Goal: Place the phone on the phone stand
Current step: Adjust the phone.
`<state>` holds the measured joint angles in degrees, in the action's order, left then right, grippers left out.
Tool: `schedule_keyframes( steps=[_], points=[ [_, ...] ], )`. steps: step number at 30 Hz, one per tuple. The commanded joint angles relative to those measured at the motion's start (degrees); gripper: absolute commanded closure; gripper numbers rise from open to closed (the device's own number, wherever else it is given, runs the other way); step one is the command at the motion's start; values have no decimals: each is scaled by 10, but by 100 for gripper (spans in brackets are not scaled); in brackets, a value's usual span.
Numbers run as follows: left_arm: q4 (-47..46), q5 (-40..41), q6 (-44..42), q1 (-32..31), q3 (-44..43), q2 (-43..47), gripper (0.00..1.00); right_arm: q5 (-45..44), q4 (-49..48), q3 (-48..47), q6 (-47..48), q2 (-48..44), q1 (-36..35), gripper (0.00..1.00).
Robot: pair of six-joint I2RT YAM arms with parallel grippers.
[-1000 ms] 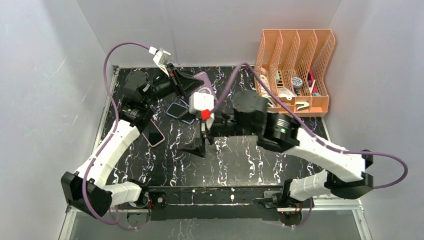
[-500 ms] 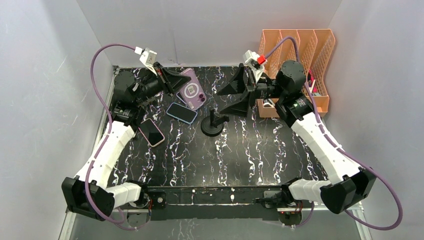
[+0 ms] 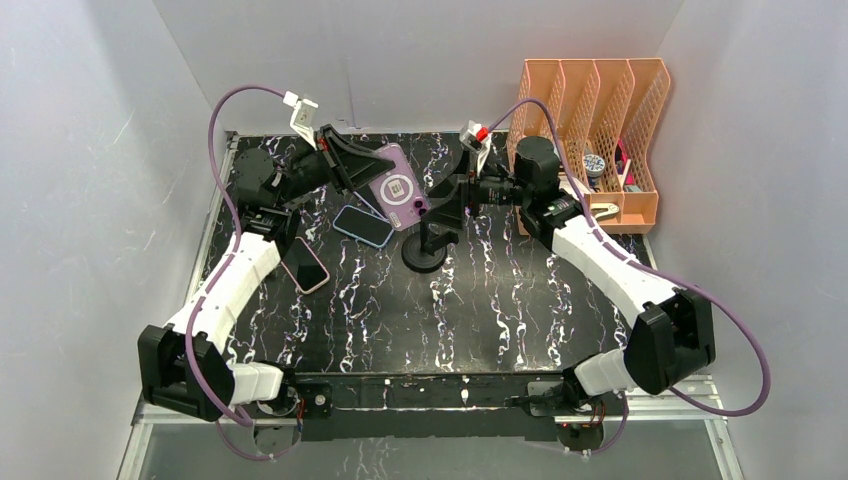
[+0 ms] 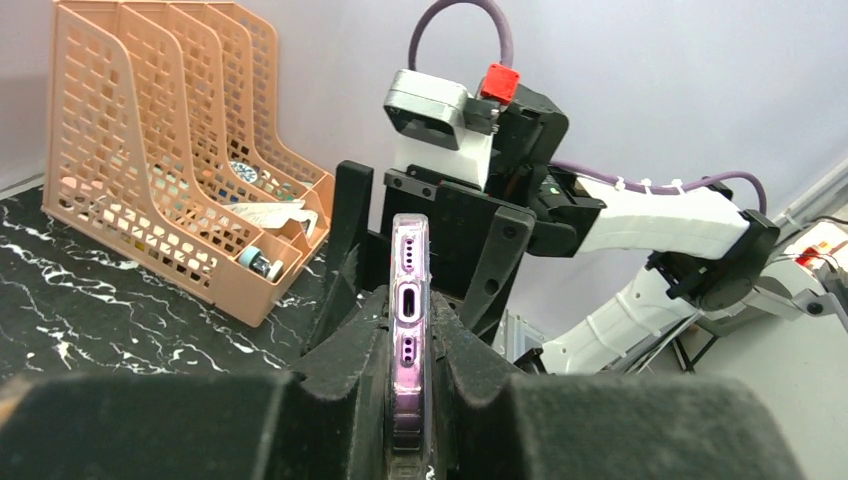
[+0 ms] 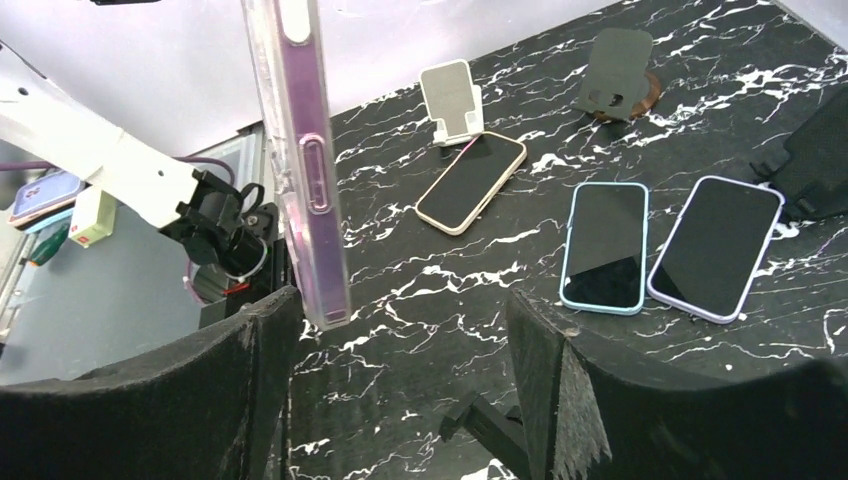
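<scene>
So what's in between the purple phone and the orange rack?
The right gripper, jaws open, sits between the purple phone and the orange rack. The top view shows it.

Clamped phone (image 3: 397, 188) being carried rightward by left gripper (image 3: 368, 170), nearer phone stand (image 3: 425, 250). Opposite, right gripper (image 3: 448, 190) being brought leftward up to phone, jaws being narrowed, phone's end between them.

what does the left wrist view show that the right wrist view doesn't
Only left wrist: the orange rack, the right gripper head-on, the purple phone from its port end. Only right wrist: three phones lying flat, a white stand, a dark stand. Both: the purple phone, edge-on, and the black marbled table.
</scene>
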<state>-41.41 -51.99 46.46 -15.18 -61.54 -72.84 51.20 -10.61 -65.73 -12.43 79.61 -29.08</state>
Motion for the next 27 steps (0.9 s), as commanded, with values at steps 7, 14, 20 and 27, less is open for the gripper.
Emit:
schedule_keyframes(
  steps=[7, 14, 20, 27],
  points=[
    [-84, -29, 34, 1, 3, -13, 100, 91, -145, 1, -44, 14, -5, 17],
    [-102, -25, 33, 1, 4, -21, 100, 132, -150, -20, -67, 49, -24, 25],
    [-126, -24, 49, 2, -1, -32, 100, 111, -142, -30, -56, 75, -48, 33],
    [-140, -27, 57, 2, 9, -38, 100, 102, -158, -40, -59, 89, -53, 36]
  ],
)
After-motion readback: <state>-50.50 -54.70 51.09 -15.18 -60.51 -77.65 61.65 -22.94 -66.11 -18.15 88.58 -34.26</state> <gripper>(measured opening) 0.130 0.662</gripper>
